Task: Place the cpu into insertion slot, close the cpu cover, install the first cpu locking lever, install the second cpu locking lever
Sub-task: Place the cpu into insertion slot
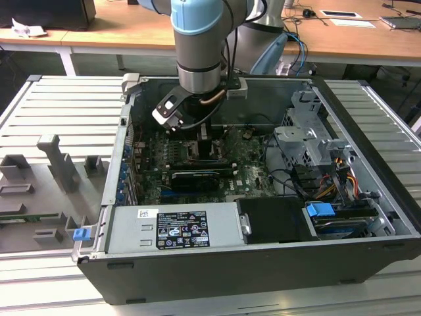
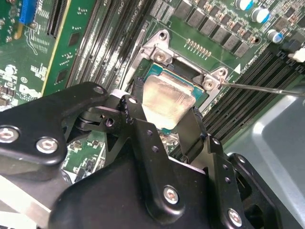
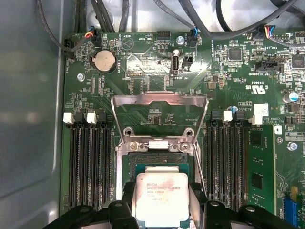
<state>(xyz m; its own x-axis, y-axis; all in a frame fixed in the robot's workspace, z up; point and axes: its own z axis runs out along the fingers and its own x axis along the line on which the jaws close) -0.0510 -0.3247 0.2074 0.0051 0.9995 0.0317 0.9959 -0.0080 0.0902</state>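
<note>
The cpu (image 3: 159, 200), a square chip with a pale metal top, sits between the two black fingers (image 3: 198, 198) of my gripper (image 3: 161, 202), which is shut on it. It hangs just over the insertion slot (image 3: 157, 160), whose silver rim (image 2: 159, 52) shows past the chip's (image 2: 167, 98) far edge. Whether the chip touches the slot I cannot tell. The cpu cover (image 3: 159, 99) stands swung up behind the slot. A thin wire locking lever (image 2: 262, 88) juts free beside the slot. In the exterior view the gripper (image 1: 204, 141) reaches down into the open computer case, over the middle of the green board.
Black memory slots (image 3: 88, 162) flank the socket on both sides. Cables (image 3: 200, 21) run along the board's far edge. In the case, a drive cage (image 1: 309, 141) is at the exterior view's right, a power supply (image 1: 174, 227) in front. A grey fixture tray (image 1: 46, 184) lies outside.
</note>
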